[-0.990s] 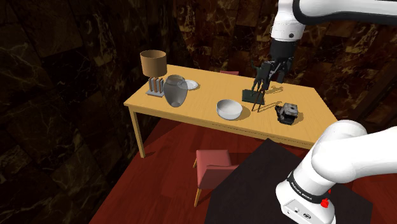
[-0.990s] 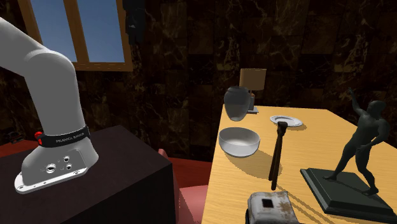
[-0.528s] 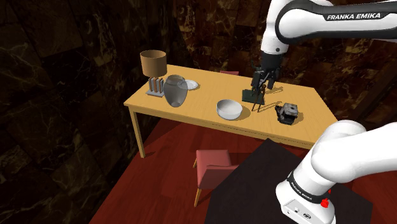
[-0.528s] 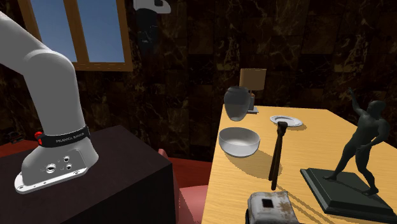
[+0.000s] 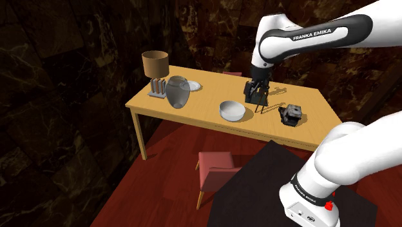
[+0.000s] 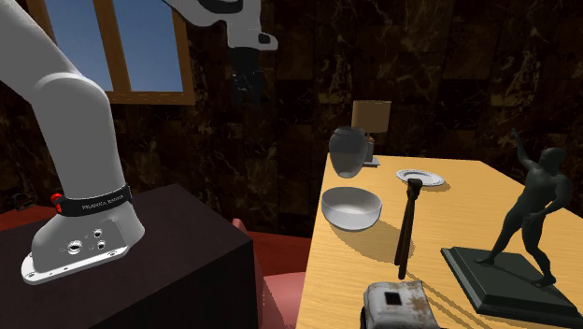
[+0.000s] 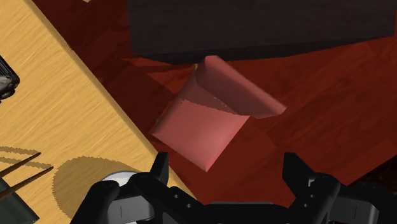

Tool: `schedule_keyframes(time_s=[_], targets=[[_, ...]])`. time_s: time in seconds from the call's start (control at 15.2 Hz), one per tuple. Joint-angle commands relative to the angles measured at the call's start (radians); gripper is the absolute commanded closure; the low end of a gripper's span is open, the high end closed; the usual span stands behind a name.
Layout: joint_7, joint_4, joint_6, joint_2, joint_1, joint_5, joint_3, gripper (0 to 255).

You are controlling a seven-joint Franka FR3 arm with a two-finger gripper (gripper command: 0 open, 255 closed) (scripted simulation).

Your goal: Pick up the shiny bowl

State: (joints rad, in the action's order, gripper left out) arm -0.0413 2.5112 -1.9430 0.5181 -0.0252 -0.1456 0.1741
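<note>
Hovering over the table (image 5: 206,103) edge, the tool (image 7: 227,167) stands open — bowl (image 5: 232,111) just beside.

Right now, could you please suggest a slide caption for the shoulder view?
The black gripper hangs above the wooden table beside the shiny bowl, not yet touching it.

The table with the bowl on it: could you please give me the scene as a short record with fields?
bowl: pale, shiny, upright on the table, untouched
gripper: open, empty, raised over the table's edge
near the bowl: dark statue, vase
farther off: lamp, plate
on the floor: pink chair
</note>
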Motion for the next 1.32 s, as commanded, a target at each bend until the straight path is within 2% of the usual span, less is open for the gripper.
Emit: schedule_keyframes(time_s=[0.0,0.53,0.92,1.25], targets=[[-0.020,-0.004,-0.079,-0.073,0.000,-0.004,0.020,0],[-0.122,-0.086,-0.332,-0.381,0.005,0.032,0.089,0],[-0.227,-0.207,-0.470,-0.629,-0.004,0.118,0.108,0],[-0.313,-0.346,-0.543,-0.832,-0.040,0.202,0.088,0]])
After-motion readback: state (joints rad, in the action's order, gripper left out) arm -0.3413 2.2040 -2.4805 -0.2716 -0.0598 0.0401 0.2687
